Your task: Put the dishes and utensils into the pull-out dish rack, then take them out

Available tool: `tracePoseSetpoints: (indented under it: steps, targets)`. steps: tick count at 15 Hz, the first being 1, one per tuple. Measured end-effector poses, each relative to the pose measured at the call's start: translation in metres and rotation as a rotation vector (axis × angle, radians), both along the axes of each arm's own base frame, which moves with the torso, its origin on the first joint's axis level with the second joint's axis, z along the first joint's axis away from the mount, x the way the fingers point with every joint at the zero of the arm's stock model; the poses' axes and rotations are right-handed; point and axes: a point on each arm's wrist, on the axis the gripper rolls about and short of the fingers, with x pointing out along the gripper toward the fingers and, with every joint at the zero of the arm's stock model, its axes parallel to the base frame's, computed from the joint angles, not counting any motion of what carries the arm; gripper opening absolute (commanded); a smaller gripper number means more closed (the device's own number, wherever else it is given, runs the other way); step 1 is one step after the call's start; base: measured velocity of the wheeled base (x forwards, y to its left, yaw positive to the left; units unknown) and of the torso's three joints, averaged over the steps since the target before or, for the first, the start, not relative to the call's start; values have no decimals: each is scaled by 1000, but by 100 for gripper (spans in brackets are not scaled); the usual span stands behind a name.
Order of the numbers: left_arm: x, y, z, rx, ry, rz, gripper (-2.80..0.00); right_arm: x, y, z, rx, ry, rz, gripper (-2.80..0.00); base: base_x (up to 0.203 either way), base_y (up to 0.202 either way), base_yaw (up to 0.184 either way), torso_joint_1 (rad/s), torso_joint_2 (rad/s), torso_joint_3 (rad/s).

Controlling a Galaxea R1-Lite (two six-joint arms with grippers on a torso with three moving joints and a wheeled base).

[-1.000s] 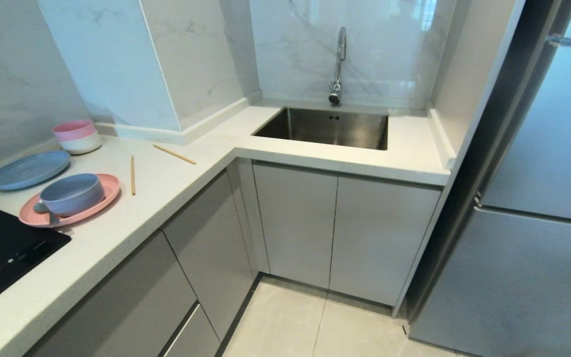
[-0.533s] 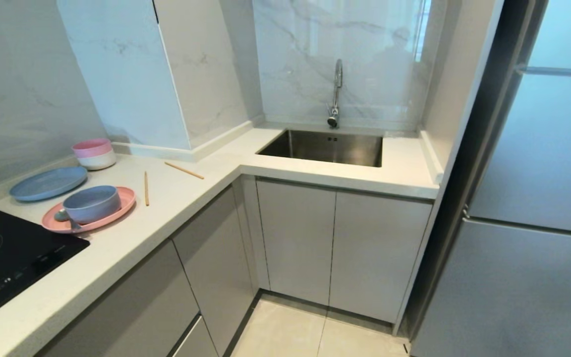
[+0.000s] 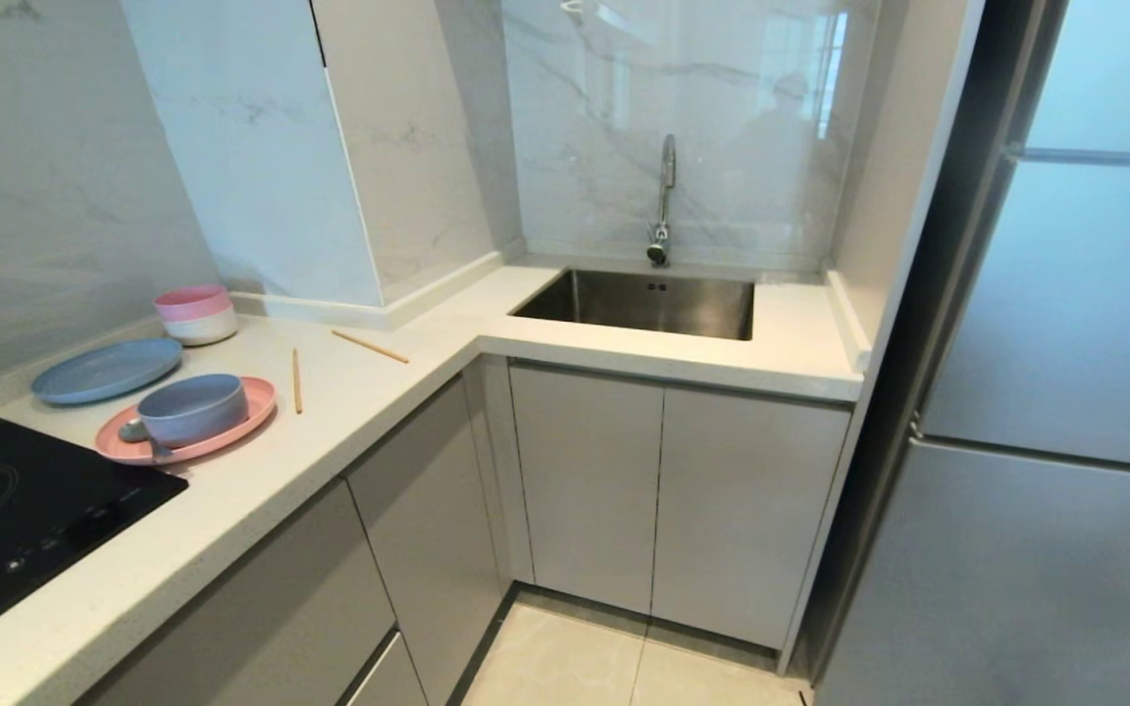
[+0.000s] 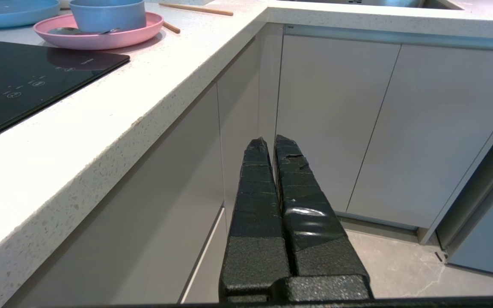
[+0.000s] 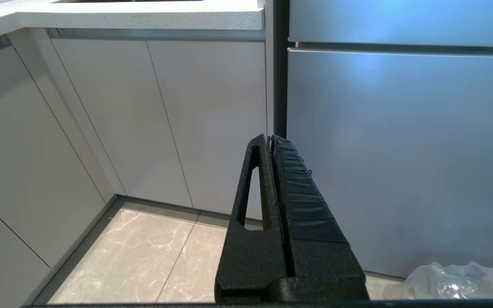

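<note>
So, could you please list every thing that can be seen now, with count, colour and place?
plate: 1, pink, on the counter beside the hob
bowl: 1, pale blue, on the pink plate
spoon: 1, grey metal, on the pink plate beside the bowl
chopsticks: 2, light wood, lying apart on the counter
blue plate: 1, blue, behind the pink plate
stacked bowls: 2, pink over white, near the wall
hob: 1, black, set in the counter
sink: 1, steel, in the corner
tap: 1, chrome, behind the sink
fridge: 1, silver-grey, right side
left gripper: 1, black, shut, before the cupboards
right gripper: 1, black, shut, near the fridge
</note>
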Motion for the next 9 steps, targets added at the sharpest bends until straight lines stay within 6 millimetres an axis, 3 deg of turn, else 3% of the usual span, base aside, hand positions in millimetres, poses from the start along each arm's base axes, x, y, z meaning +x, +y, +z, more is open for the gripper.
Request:
tracePoseSetpoints:
  steps: [9]
  targets:
    - [0, 0, 0, 0, 0, 0, -280, 0, 0, 0, 1, 0, 0, -280, 0, 0, 0, 0, 0, 0]
